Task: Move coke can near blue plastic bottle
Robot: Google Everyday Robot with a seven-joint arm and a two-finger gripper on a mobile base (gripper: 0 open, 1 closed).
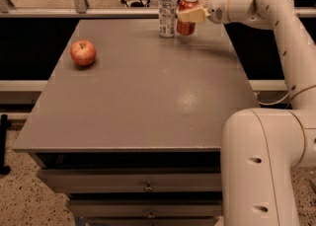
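The coke can (186, 17), red with a silver top, is at the far edge of the grey table (143, 96), just right of the blue plastic bottle (167, 8). The bottle is clear with a white cap and a pale label, and stands upright. My gripper (190, 15) reaches in from the right and is opening around the coke can. The can's base is at or just above the tabletop; I cannot tell which. A narrow gap separates can and bottle.
A red apple (83, 53) sits on the left side of the table. My white arm (276, 18) arches over the table's right edge, its base (261, 170) at the front right. Drawers (148, 188) are below the front edge. A rail runs behind the table.
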